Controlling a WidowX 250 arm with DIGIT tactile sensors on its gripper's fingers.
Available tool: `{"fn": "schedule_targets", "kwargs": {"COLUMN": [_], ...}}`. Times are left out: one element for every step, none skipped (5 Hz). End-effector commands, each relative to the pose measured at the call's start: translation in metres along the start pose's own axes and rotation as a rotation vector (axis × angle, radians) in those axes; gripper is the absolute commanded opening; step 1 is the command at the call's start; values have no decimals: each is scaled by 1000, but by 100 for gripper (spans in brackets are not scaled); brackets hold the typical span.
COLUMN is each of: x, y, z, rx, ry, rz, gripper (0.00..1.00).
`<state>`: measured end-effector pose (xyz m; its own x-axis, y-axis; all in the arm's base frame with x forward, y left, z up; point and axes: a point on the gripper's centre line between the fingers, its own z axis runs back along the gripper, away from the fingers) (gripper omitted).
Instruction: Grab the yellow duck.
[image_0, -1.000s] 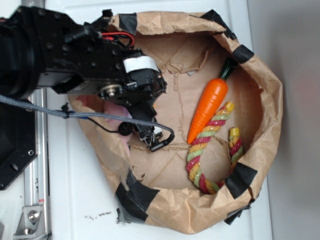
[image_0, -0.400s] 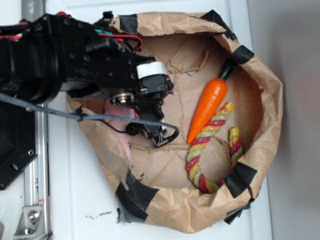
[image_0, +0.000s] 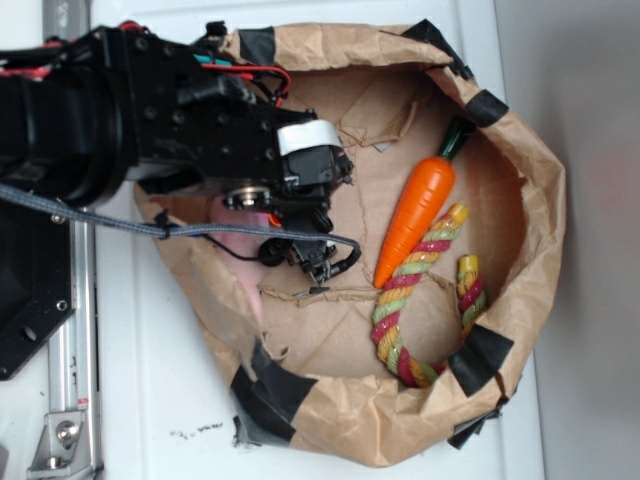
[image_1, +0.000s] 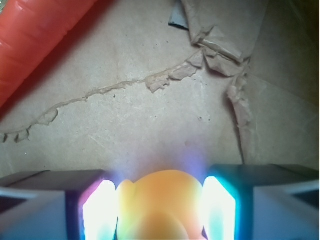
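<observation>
My wrist view shows the yellow duck, rounded, blurred and glowing orange-yellow, between my fingers above the brown paper.

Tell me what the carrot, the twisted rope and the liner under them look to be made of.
Carrot: likely hard plastic, judging by its smooth, even orange skin with a soft sheen.
Rope: twisted fibre, probably cotton; matte red, yellow and green strands are visible.
Liner: brown kraft paper, creased and torn, matte, patched with black tape.
</observation>
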<state>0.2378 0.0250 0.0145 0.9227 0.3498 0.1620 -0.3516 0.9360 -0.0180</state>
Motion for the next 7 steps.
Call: {"fn": "schedule_targets", "kwargs": {"x": [60, 88, 93, 70, 54, 54, 56], "y": [-1, -29, -47, -54, -42, -39, -41], "z": [71, 120, 151, 145, 145, 147, 144], "rx": [-60, -7, -50, -33, -33, -58, -34], "ry": [-28, -109, -65, -57, -78, -79, -95], "rz": [94, 58, -27, -110, -117, -108, -114], "gripper": [0, 0, 0, 0, 0, 0, 0]}}
